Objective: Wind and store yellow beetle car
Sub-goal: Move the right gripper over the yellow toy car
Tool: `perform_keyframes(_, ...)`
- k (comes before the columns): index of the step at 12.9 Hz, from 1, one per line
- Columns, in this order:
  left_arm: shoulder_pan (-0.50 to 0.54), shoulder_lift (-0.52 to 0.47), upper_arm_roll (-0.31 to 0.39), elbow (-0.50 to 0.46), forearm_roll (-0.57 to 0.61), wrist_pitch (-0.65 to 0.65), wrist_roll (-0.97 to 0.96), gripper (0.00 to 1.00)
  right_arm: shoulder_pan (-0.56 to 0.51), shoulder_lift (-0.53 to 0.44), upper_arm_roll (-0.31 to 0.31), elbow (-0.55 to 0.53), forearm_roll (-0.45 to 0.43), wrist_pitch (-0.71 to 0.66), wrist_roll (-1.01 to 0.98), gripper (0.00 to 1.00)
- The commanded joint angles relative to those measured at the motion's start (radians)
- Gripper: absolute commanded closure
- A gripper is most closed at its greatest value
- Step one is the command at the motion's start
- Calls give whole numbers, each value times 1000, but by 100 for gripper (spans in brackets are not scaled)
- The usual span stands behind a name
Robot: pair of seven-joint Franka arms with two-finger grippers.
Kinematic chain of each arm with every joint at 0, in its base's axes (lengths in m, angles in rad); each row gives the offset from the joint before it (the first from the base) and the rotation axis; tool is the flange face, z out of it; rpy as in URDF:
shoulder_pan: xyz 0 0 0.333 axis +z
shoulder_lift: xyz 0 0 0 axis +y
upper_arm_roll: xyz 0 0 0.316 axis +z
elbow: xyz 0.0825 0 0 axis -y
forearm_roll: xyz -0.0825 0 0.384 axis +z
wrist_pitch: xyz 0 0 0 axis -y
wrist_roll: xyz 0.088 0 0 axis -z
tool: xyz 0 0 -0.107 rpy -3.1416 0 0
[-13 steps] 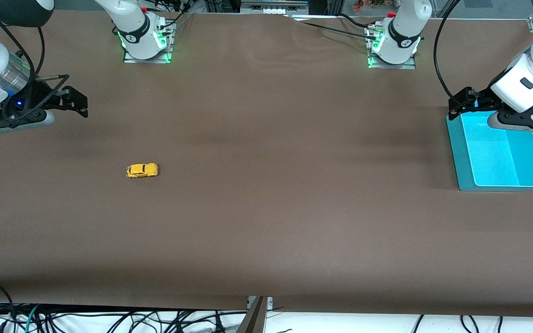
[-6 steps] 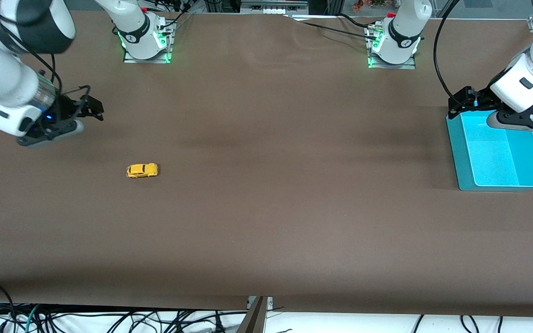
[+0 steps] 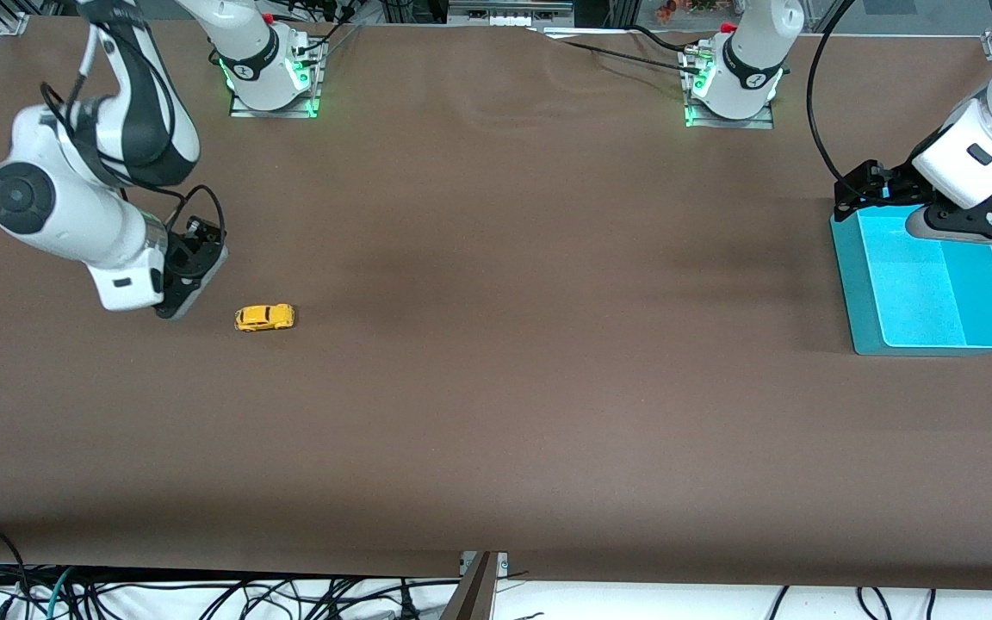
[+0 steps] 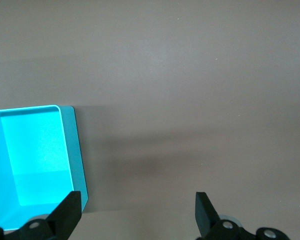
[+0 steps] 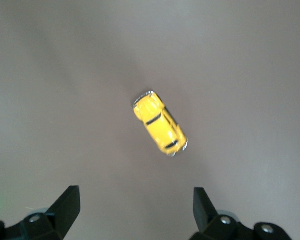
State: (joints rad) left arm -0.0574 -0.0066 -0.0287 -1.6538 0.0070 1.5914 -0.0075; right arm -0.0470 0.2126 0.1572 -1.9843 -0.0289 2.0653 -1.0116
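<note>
Right pincer hangs open beside yellow beetle car.

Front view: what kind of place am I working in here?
Most likely a robotics lab bench: two arm bases bolted to a brown-covered table, loose cables along its near edge, and staged props only, a yellow beetle car and a teal bin.

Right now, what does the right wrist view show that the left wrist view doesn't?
Only the right wrist view shows the yellow beetle car, on its wheels on the table ahead of the open right pincer. Only the left wrist view shows the teal bin, empty in the part seen, with the open left pincer over its edge. Both share the bare brown table and empty pincers.
</note>
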Motion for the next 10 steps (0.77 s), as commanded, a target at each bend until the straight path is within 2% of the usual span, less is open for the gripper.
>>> perform_keyframes(1, -7, 0, 0, 19, 4, -16, -9, 0, -5, 25, 2, -94, -2, 186, -239, 0)
perform_keyframes(6, -7, 4, -13, 32, 2, -19, -9, 0, -22, 96, 2, -223, 0, 452, -455, 1)
perform_keyframes(10, -1, 8, -20, 32, 4, -19, -8, 0, -25, 140, 4, -238, 0, 521, -493, 2)
